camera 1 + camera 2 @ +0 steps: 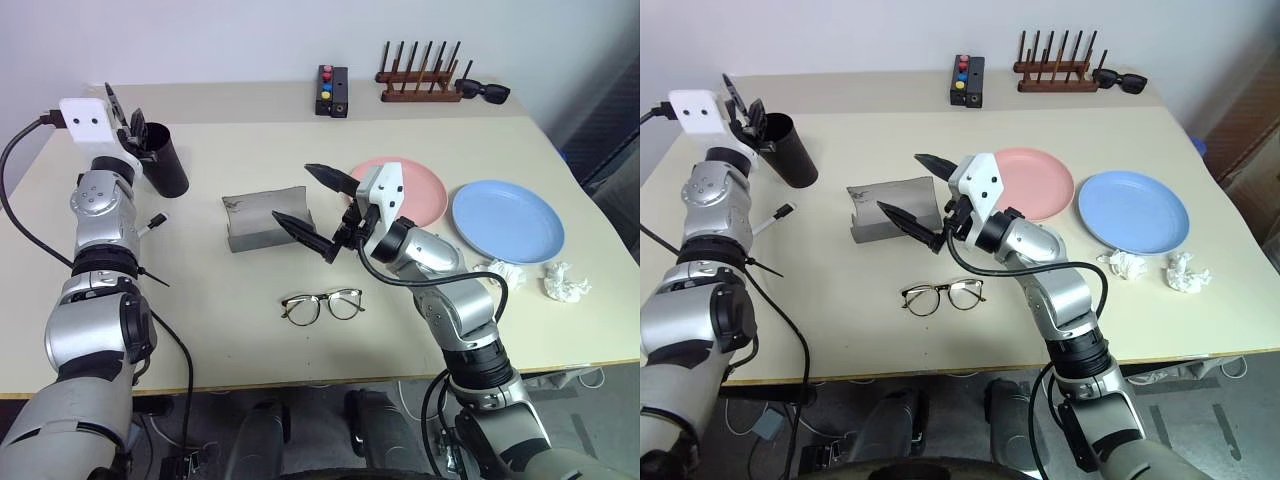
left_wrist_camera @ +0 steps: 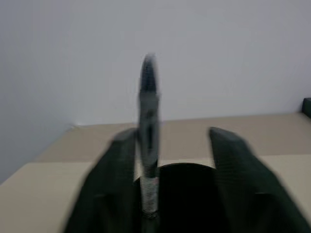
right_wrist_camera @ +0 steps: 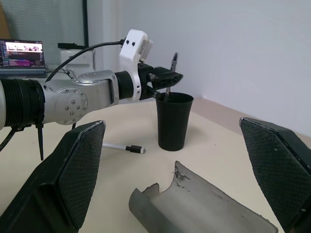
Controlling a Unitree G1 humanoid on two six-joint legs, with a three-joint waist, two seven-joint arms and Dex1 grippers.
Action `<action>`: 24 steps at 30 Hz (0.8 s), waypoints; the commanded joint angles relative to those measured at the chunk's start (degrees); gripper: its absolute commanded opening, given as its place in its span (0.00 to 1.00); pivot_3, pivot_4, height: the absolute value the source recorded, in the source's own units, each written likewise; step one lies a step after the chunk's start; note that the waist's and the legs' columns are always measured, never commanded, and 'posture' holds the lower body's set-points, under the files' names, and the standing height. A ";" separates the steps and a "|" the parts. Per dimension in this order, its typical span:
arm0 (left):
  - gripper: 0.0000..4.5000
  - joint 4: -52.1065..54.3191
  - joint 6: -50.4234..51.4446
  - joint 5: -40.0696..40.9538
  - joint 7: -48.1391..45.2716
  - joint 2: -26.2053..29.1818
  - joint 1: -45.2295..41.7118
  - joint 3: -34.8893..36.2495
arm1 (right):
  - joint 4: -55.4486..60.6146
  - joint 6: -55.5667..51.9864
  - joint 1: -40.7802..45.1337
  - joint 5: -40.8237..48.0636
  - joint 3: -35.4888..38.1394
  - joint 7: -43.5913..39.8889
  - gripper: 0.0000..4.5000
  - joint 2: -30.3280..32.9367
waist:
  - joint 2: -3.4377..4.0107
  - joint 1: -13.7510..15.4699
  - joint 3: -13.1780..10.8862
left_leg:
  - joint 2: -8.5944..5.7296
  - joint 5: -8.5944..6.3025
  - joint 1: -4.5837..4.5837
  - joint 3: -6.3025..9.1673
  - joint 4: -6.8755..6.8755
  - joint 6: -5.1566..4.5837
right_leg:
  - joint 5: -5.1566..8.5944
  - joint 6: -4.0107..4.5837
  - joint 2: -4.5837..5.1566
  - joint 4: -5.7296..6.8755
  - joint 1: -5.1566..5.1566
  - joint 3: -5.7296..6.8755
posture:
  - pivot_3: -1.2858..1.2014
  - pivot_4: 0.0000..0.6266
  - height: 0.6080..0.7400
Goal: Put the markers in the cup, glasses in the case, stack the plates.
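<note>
the cup [image 3: 173,120], a tall matte black tumbler wider at its rim, stands upright near the desk's [image 1: 400,330] far left corner, with the left claw [image 3: 165,83] at its rim, fingers apart and a thin dark marker [image 2: 148,126] upright between them over the cup's mouth. a white-bodied marker with a black tip [image 3: 123,147] lies flat on the desk beside the cup. the right claw [image 1: 318,210] hangs wide open over the grey case [image 1: 262,219], holding nothing.

sunglasses [image 1: 484,92], wooden rack [image 1: 418,88], probably crumpled tissues [image 1: 566,283]
</note>
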State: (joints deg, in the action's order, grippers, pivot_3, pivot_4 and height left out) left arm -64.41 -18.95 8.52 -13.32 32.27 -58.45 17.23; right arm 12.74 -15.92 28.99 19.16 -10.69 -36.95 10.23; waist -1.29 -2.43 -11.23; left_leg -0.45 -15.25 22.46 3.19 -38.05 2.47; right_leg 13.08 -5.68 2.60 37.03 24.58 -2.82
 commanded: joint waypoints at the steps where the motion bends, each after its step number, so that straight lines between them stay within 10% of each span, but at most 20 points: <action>1: 0.96 2.49 -0.50 0.83 0.26 0.33 -0.15 0.84 | 2.30 0.77 0.63 0.70 0.54 -0.13 1.00 -0.11 | 0.00 -0.03 0.00 | 0.00 0.00 0.00 0.00 0.00 0.00 | 0.00 0.00 0.00 0.00 0.00 0.00 | 0.52 0.24 0.96; 15: 0.96 11.09 2.45 6.98 -8.92 3.07 1.37 3.44 | 2.26 0.64 0.53 0.53 0.61 0.01 1.00 0.21 | 0.00 -0.15 0.00 | 0.01 0.00 0.01 0.01 0.01 0.00 | 0.00 0.00 0.00 -0.02 0.00 0.00 | 0.52 0.24 0.96; 24: 0.98 40.67 36.90 15.02 -39.13 19.20 20.73 -3.49 | 2.50 0.42 -0.14 0.80 0.77 -0.22 1.00 0.84 | 0.04 -0.80 -0.02 | 0.10 0.00 -0.02 0.00 0.10 0.00 | 0.02 0.04 -0.03 -0.02 0.00 -0.01 | 0.52 0.24 0.96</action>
State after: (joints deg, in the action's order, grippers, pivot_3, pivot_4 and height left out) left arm -28.94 12.23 23.23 -47.96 48.45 -39.56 15.56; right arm 13.27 -16.03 28.31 19.29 -10.32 -36.97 11.18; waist -1.25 -3.23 -11.26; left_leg -0.36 -15.25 22.42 3.18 -37.95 2.47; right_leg 13.11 -5.64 2.57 37.02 24.57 -2.84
